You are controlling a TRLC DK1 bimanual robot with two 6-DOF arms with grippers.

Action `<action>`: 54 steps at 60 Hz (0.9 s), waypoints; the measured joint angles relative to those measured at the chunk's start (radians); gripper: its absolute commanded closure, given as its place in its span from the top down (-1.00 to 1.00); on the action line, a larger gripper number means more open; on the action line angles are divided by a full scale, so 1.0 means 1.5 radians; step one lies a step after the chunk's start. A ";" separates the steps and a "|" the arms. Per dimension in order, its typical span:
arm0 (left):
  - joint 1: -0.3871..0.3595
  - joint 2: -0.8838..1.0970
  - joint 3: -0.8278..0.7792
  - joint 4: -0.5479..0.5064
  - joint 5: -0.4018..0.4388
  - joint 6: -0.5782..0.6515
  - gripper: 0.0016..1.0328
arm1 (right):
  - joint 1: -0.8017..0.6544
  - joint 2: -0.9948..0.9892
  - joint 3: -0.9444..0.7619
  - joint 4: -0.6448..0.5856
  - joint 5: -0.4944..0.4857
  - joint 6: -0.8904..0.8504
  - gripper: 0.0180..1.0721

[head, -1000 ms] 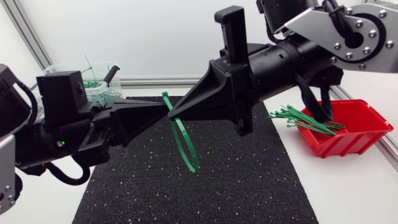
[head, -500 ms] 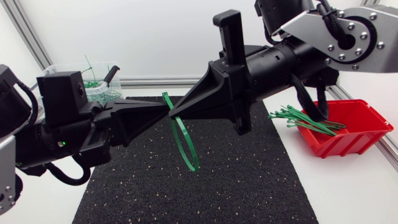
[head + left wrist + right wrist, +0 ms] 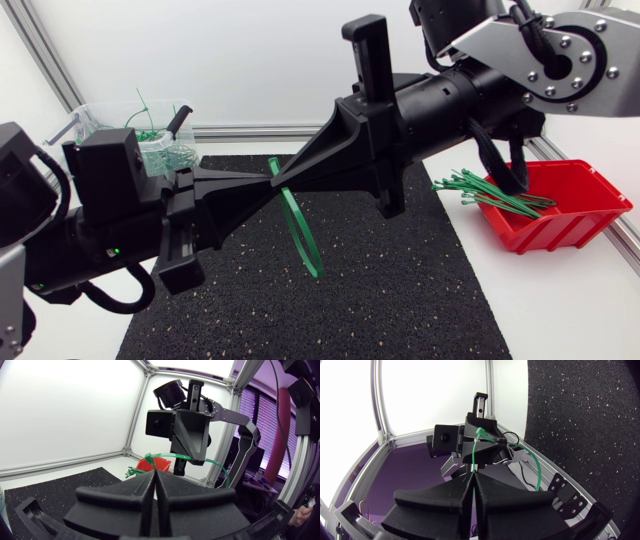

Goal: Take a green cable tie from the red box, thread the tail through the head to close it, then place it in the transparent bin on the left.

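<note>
**ITEM:** green cable tie (image 3: 314, 268). Bent into a narrow loop, held up off the table (image 3: 560, 310) above the far half of the black mat (image 3: 380, 290), approx. mid-table. The loop hangs down; one end sticks up above the meeting tips.

**R end effector** (image 3: 283, 184): fingers pressed together, pinching the tie. R wrist view shows the strap coming straight out of the tip seam.

**L end effector** (image 3: 266, 181): fingers pressed together, tip-to-tip w/ the R one at the top of the loop. Cannot tell if the strap is actually caught between them.

**Red box** (image 3: 580, 215): R edge of table. Spare ties (image 3: 480, 190) fan out over its rim.

**Transparent bin** (image 3: 92, 120): far-L corner, several green ties already inside.

**STEP (est.):** the loop looks formed, so prob. snugging the tail through the head, then passing the tie to the L arm for the bin.

**HOW TO:**
- Keep the R pinch firm and close to the head.
- Pull the tail straight in line w/ the head, no twist.
- Confirm the L grip on the strap before the R lets go.
- Carry the tie to the far-L corner and release it low over the bin opening.

**RISK:** the strap is springy and may flick out of a one-sided hold.
</note>
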 measured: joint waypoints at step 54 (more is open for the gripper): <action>-0.081 -0.052 -0.005 -0.027 -0.094 0.100 -0.94 | -0.002 -0.002 0.019 -0.015 -0.004 0.009 -0.89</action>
